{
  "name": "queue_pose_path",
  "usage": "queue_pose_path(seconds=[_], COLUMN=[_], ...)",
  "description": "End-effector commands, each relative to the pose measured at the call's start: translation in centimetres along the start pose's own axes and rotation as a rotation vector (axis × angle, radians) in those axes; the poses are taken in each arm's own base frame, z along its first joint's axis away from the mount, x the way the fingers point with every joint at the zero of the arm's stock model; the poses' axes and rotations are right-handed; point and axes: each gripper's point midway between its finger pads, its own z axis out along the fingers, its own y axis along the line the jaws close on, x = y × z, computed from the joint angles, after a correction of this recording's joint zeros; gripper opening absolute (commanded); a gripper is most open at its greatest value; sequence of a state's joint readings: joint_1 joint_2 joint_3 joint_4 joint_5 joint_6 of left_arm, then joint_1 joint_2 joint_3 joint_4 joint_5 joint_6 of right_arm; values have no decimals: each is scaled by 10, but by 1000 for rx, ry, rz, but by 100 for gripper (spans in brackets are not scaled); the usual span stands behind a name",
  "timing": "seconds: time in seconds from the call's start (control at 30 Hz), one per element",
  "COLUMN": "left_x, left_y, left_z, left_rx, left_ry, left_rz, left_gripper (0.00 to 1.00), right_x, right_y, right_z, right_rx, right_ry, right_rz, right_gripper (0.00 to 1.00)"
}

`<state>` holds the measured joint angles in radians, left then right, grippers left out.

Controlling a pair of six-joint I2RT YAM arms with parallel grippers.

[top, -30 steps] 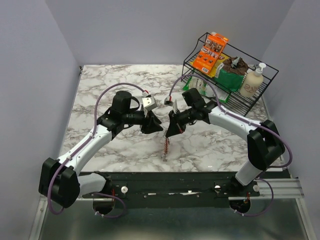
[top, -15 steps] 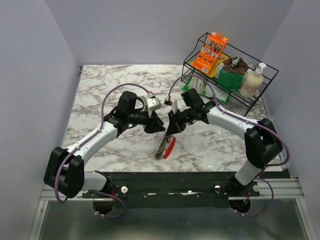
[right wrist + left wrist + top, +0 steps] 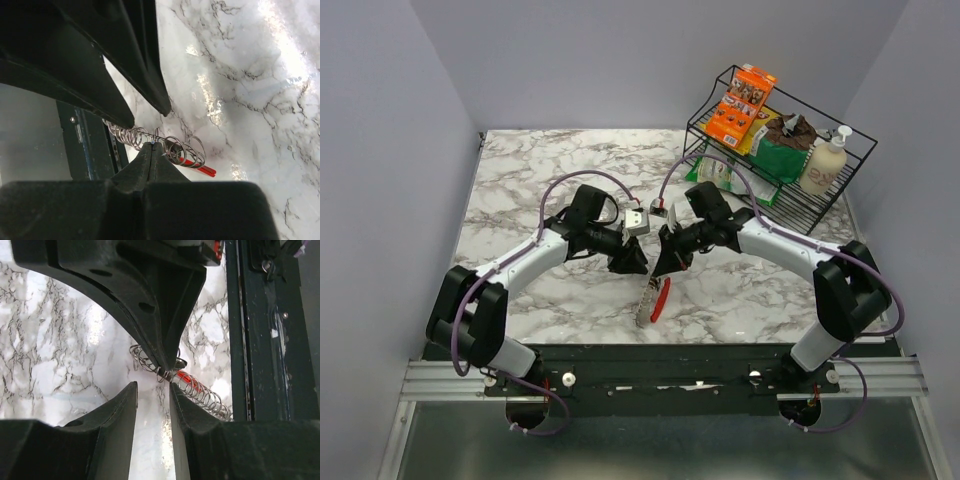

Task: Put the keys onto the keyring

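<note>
Down the surface (image 3: 540, 170) from the wire rack (image 3: 780, 150), towards the arms' bases, the two claws had drawn almost nose to nose. The right claw (image 3: 152, 147) was pinched tight on a silver coil of the keyring (image 3: 654, 298), which dangled below it, just off the marble or barely brushing it, well clear of the rack. A second before, the bundle had hung as a thin dark line. Now it had swung round so the red strip showed beside the coil. The left arm had also come down lower, and the left claw (image 3: 152, 395) had narrowed to a slim gap with nothing caught in it, its tips poised just under the pinched coil. I could not pick out a separate small key anywhere, so I couldn't say whether one was already threaded or hidden behind the claws. To my eye the left claw was lining up to take hold of a loop, so the threading itself looked not yet done.
</note>
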<state>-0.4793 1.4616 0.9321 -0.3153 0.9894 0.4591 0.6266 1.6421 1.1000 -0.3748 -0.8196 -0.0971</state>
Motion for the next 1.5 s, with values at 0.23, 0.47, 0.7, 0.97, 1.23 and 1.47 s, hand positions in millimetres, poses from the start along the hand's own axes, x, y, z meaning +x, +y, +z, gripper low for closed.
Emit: queue_pose_path(seconds=[0.23, 0.47, 0.7, 0.97, 1.23, 1.47], left_x=[-2, -9, -14, -14, -19, -15], left_y=[-18, -20, -23, -21, -24, -24], left_z=[5, 6, 6, 4, 1, 2], left_rx=[159, 165, 164, 128, 122, 122], left_ry=[-8, -17, -19, 0, -15, -9], left_rz=[57, 68, 81, 94, 113, 105], left_gripper=[38, 34, 25, 29, 28, 27], right_x=[-15, -13, -13, -12, -12, -13], right_y=[22, 22, 20, 20, 20, 20], right_z=[-7, -4, -4, -3, -4, -4], right_rx=[-84, -86, -80, -80, -82, -78], right_ry=[-58, -49, -48, -46, -47, -50], right_rz=[-90, -82, -78, -75, -77, -80], right_gripper=[1, 1, 1, 1, 1, 1])
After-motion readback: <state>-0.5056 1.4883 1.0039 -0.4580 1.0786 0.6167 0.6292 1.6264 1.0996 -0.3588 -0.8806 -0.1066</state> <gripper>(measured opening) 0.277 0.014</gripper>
